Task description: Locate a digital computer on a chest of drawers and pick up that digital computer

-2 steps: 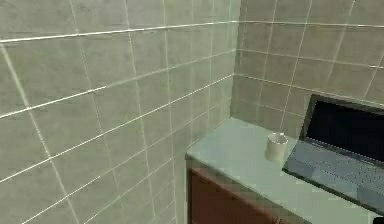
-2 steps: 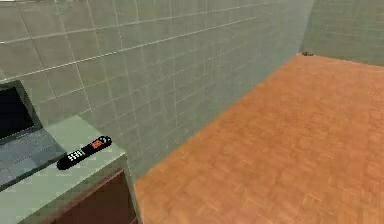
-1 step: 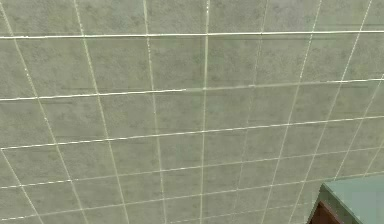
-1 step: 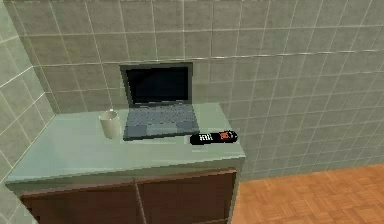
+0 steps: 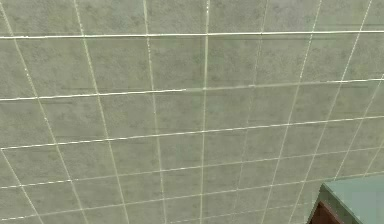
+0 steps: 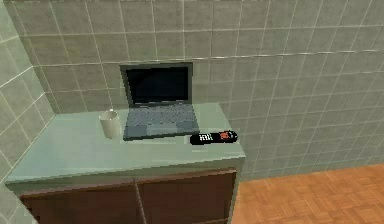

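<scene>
An open grey laptop (image 6: 156, 98) with a dark screen stands near the back of a pale green top (image 6: 70, 150) of a brown chest of drawers (image 6: 150, 200), against the tiled wall. A corner of the same pale green top (image 5: 360, 195) with a brown side shows at the forward view's bottom right.
A white cup (image 6: 110, 124) stands left of the laptop. A black remote (image 6: 214, 137) with red and white marks lies at its right, near the top's right edge. Green-grey tiled walls (image 5: 150, 100) stand close ahead and behind the chest. Orange-brown floor (image 6: 320, 200) lies at the arm side view's lower right.
</scene>
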